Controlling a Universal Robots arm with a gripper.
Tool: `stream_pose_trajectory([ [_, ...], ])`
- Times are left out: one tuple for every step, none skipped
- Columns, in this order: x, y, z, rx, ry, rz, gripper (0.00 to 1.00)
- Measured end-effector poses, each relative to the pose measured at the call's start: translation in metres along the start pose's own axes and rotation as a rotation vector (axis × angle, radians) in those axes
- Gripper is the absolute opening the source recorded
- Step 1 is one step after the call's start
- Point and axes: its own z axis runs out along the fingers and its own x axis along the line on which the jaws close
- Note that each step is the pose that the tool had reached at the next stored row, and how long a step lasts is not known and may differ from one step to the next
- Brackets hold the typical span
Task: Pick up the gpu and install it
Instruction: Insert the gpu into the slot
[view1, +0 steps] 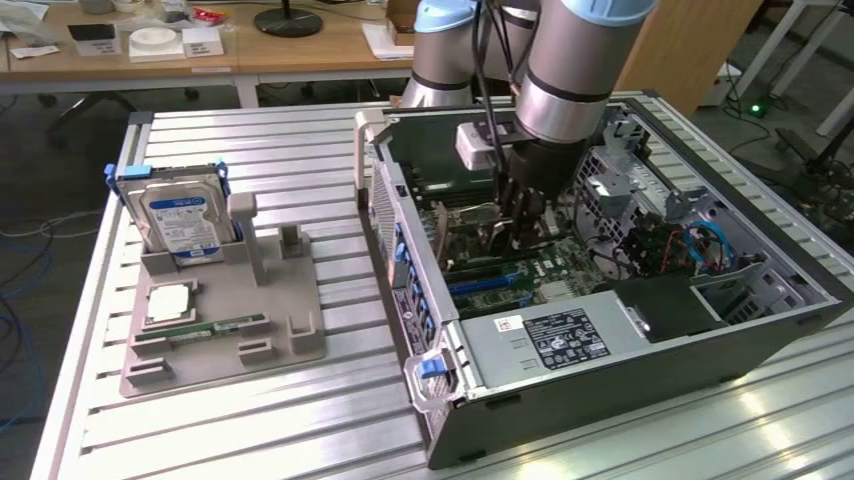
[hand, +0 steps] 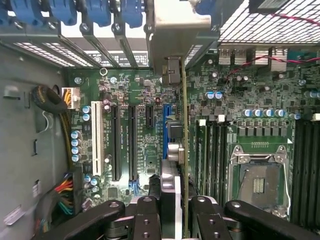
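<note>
My gripper (view1: 523, 222) reaches down into the open computer case (view1: 781, 325), over the motherboard. In the wrist view the gpu (hand: 183, 135) stands edge-on as a thin card between the black fingers (hand: 147, 212). Its grey metal end bracket (hand: 176, 35) lies against the case's rear slot openings. The card runs beside the blue expansion slot (hand: 166, 125), close above the board; I cannot tell whether it sits in a slot. The gripper (hand: 175, 212) is shut on the gpu.
Black expansion slots (hand: 116, 145) and a white one (hand: 96, 137) lie beside the blue slot, with the CPU socket (hand: 260, 180) on the other side. The power supply (view1: 554, 340) fills the case's near end. Outside, a grey stand (view1: 287, 320) holds a hard drive (view1: 187, 225) and a RAM stick (view1: 214, 328).
</note>
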Motion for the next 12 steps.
stream_pose_trajectory([
  [0.0001,0.0000,0.0018,-0.0001,0.0000,-0.001,0.28],
  [0.0001,0.0000,0.0035,-0.0001,0.0001,-0.003,0.28],
  [0.0002,0.0001,0.0054,-0.0001,0.0000,-0.004,0.28],
  [0.0002,0.0001,0.0072,-0.0001,0.0000,-0.004,0.28],
  [0.0003,0.0001,0.0090,-0.0002,0.0000,-0.005,0.28],
  [0.0003,0.0001,0.0107,-0.0002,-0.0001,-0.006,0.28],
  [0.0003,0.0001,0.0115,-0.0001,-0.0001,-0.006,0.28],
  [0.0003,0.0001,0.0116,-0.0002,0.0000,-0.006,0.28],
  [0.0004,0.0001,0.0116,-0.0002,0.0001,-0.006,0.28],
  [0.0004,0.0001,0.0116,-0.0003,0.0002,-0.006,0.28],
  [0.0004,0.0001,0.0116,-0.0002,0.0001,-0.006,0.28],
  [0.0003,0.0002,0.0117,-0.0002,0.0000,-0.006,0.28],
])
